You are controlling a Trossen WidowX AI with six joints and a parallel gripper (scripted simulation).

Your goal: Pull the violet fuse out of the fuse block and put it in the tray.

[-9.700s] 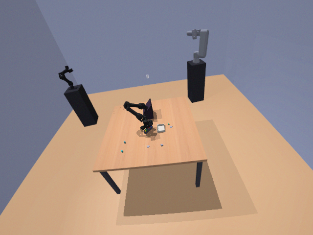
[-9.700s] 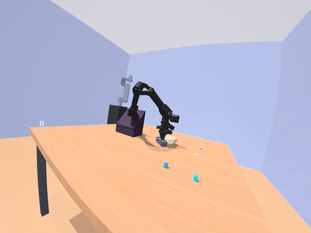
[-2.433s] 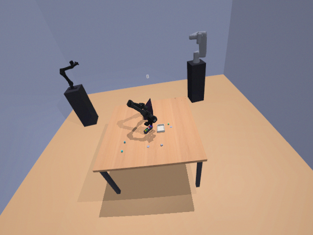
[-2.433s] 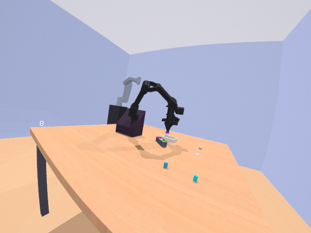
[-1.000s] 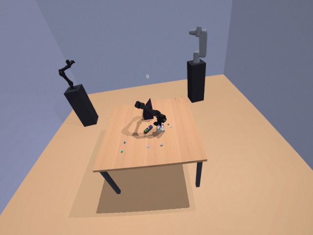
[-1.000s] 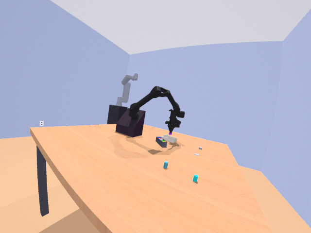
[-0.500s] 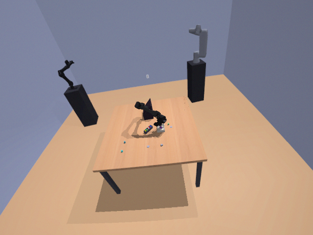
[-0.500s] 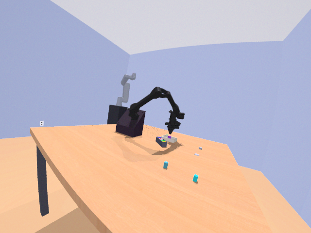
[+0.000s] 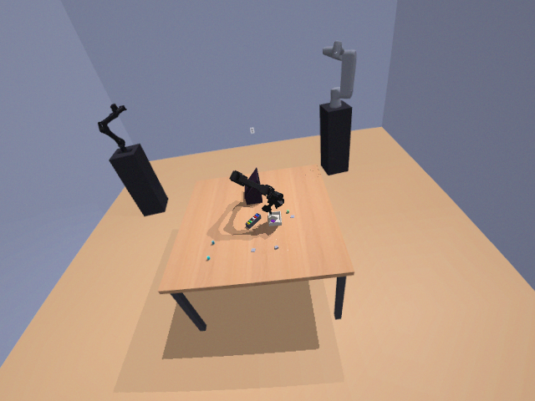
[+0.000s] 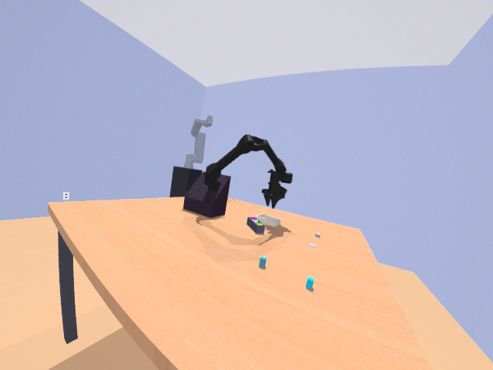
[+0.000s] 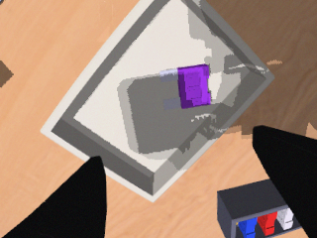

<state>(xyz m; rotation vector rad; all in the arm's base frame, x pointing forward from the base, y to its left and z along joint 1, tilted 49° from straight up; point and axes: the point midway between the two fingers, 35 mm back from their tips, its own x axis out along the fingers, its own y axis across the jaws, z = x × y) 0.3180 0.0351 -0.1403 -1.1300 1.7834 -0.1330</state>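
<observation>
The violet fuse [image 11: 194, 86] [image 9: 272, 220] lies flat on the floor of the white tray [image 11: 154, 45] [image 9: 275, 224] [image 10: 272, 221], inside its walls, with its pale prongs pointing left in the wrist view. My gripper [image 11: 180, 151] [image 10: 270, 206] is open and empty above the tray, its fingers wide apart and clear of the fuse. The dark fuse block [image 11: 248, 200] [image 10: 255, 226] stands beside the tray. Blue [image 11: 248, 227], red [image 11: 267, 222] and white [image 11: 285, 218] fuses show in it in the wrist view; its other end is hidden there by a finger.
Two cyan pieces [image 10: 263, 261] [image 10: 310, 283] stand on the table, away from the block. A small green piece [image 9: 287, 211] lies beyond the tray, and small grey pieces [image 9: 276, 247] [image 9: 252, 250] lie nearer the front edge. The arm's dark base [image 10: 205, 199] stands behind.
</observation>
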